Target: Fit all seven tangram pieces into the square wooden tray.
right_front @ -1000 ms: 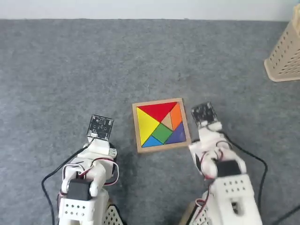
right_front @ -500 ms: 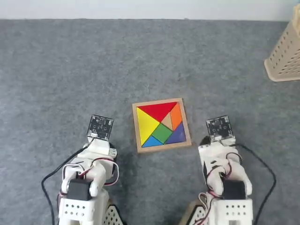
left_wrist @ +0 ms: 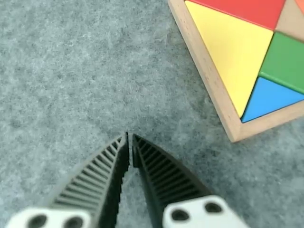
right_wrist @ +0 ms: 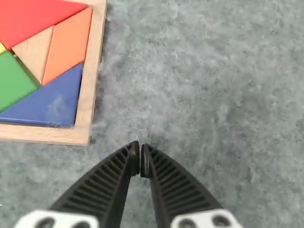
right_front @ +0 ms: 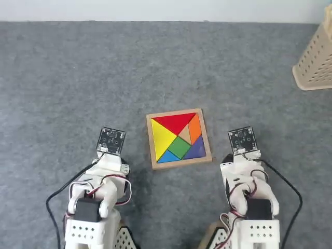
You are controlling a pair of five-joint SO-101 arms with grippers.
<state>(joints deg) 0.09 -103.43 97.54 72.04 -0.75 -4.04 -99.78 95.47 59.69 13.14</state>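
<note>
The square wooden tray (right_front: 152,140) lies mid-table with the tangram pieces inside it: red (right_front: 176,122), yellow (right_front: 162,138), orange (right_front: 195,128), tan (right_front: 183,136), green (right_front: 179,148), blue (right_front: 167,156) and purple (right_front: 196,151). The pieces lie flat and cover the tray's floor. My left gripper (left_wrist: 129,137) is shut and holds nothing, over the carpet beside the tray's corner (left_wrist: 235,135). My right gripper (right_wrist: 139,146) is shut with nothing in it, over the carpet by the tray's edge (right_wrist: 90,85). In the high view the left arm (right_front: 110,142) stands left of the tray, the right arm (right_front: 243,142) right of it.
Grey carpet (right_front: 104,72) covers the whole table. A beige perforated container (right_front: 316,57) stands at the far right edge. Black cables (right_front: 282,179) trail from the camera boards at both grippers near the front.
The right arm has drawn back from the tray's right edge toward its base and to the right. The left arm and the tray have not moved.
</note>
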